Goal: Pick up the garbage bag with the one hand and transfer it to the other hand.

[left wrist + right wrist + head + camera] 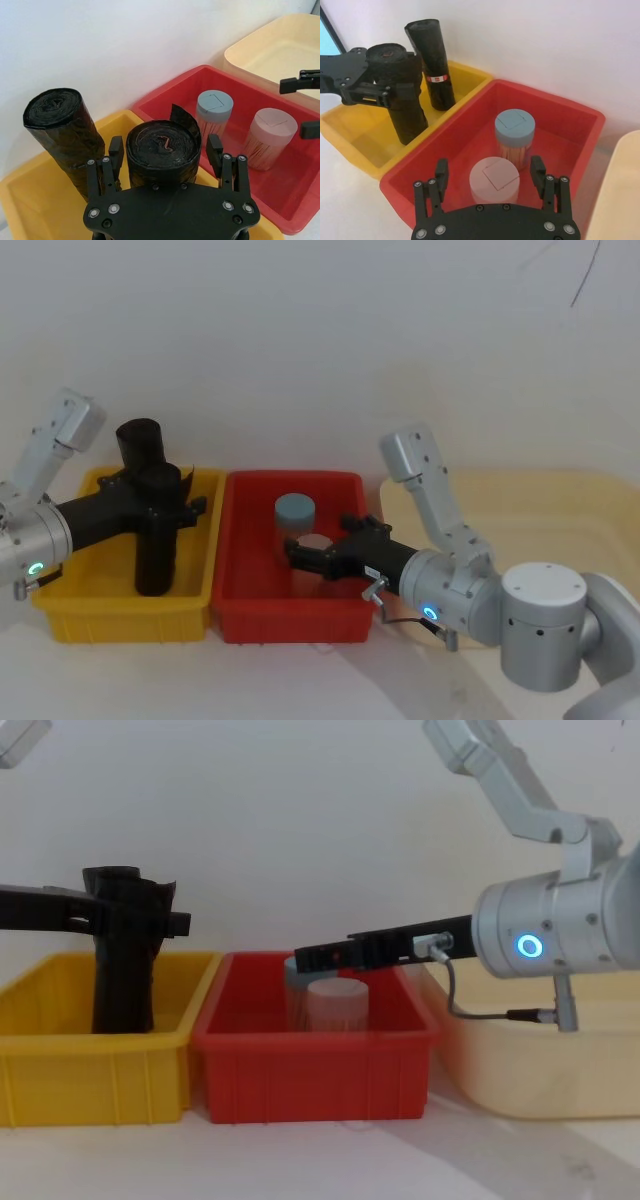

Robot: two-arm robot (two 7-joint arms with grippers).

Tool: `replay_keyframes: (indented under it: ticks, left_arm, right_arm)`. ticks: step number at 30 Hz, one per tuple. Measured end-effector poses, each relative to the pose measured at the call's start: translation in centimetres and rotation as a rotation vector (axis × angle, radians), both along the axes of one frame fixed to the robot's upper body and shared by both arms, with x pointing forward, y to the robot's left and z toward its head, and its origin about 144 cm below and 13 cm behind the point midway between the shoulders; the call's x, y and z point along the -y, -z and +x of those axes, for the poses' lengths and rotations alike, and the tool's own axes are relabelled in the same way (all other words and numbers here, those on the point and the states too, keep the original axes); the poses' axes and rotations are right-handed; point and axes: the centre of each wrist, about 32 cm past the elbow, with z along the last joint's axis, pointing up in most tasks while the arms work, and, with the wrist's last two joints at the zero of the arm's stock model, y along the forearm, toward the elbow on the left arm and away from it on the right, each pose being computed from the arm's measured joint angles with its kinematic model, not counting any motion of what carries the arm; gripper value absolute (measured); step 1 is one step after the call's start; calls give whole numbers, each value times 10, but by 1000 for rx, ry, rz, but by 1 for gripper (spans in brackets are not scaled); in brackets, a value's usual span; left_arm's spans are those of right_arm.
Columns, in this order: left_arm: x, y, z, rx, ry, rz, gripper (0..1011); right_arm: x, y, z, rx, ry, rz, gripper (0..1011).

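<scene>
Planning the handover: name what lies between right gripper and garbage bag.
Head view: between right gripper and garbage bag stand the red bin's and yellow bin's adjoining walls.

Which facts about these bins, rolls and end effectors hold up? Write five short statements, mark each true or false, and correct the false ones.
1. The garbage bag stands upright in the yellow bin. True.
2. The left end effector has one finger on either side of the garbage bag. True.
3. The right end effector is clamped on the pink-lidded jar. False: it is open over the red bin and grips nothing.
4. The pink-lidded jar and the blue-lidded jar stand in the yellow bin. False: both stand in the red bin.
5. The second black roll carries a small red-and-white sticker. True.
</scene>
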Motion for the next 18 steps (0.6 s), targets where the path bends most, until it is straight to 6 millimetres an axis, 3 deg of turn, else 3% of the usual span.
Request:
replay_keyframes:
  ticks: [18]
  left_arm:
    - [0, 0, 0, 0, 0, 2, 1001]
  right_arm:
    - [-12, 10, 13, -9, -24, -61, 999]
